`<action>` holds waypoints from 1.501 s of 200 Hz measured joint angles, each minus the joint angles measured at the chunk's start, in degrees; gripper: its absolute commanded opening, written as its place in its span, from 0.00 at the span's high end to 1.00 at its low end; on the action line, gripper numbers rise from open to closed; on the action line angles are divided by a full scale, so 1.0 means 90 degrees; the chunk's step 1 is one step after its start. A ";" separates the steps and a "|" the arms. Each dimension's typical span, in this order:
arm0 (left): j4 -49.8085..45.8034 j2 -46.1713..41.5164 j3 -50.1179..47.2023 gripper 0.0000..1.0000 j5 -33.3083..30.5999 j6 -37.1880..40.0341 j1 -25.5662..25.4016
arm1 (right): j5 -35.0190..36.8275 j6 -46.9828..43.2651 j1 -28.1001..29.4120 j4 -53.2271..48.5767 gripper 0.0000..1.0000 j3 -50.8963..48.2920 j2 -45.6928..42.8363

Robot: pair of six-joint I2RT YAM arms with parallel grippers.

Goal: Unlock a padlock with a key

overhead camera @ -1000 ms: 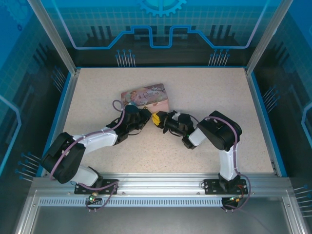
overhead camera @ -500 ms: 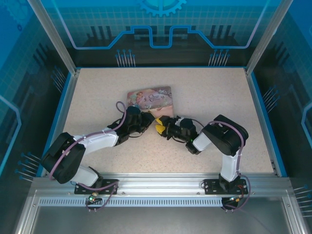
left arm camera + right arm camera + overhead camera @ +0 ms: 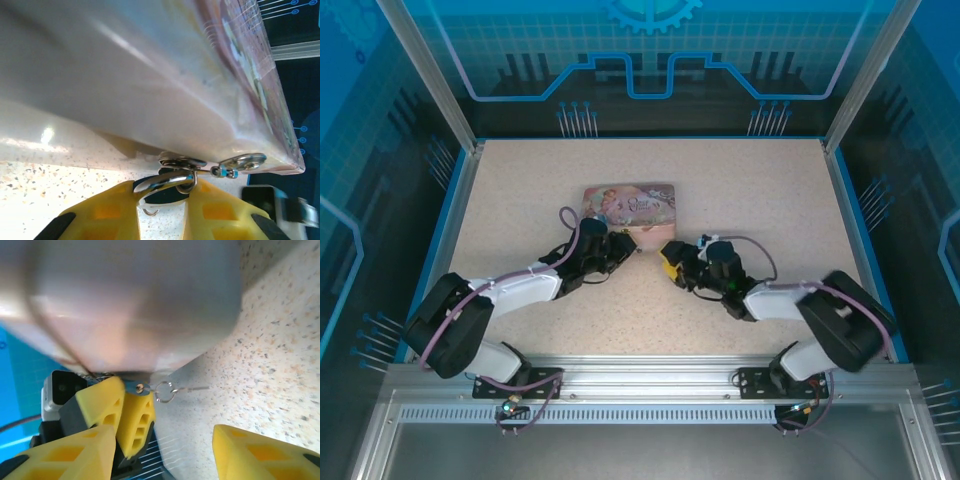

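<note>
Here, on the speckled beige table (image 3: 760, 190) inside blue glass walls (image 3: 520, 60), the left gripper (image 3: 165, 189) clamps the padlock (image 3: 167, 180) at the middle of the tin's (image 3: 630, 203) near side, the key (image 3: 194, 388) just beside. The right gripper (image 3: 670, 262) gapes near the tin's right corner.

The pink tin (image 3: 630, 203) blocks the middle; open table (image 3: 760, 190) seemingly flanks it.

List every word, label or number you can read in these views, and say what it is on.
Pink tin lid: cursive lettering beside the illustration, too small and blurred to read.
Blue backdrop panels: gear and line graphics, no words.
Nothing else legible.
</note>
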 measured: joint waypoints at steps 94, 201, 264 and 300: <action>-0.0228 0.0359 -0.0027 1.00 -0.0158 0.0566 0.0000 | 0.1416 -0.3677 -0.0500 -0.4721 0.41 0.1093 -0.2705; 0.0114 0.0848 -0.0243 0.64 -0.0340 0.0617 0.0017 | 0.1525 -0.4947 -0.0709 -0.5678 0.30 0.1161 -0.2664; -0.0223 -0.0515 -0.0862 0.36 -0.0430 0.0634 0.0017 | 0.1370 -0.5741 -0.0690 -0.5865 0.09 0.1715 -0.1739; -0.1209 -0.2283 -0.0865 0.17 -0.0542 0.1013 0.0488 | 0.0962 -0.5736 -0.0668 -0.5581 0.01 0.2212 -0.0780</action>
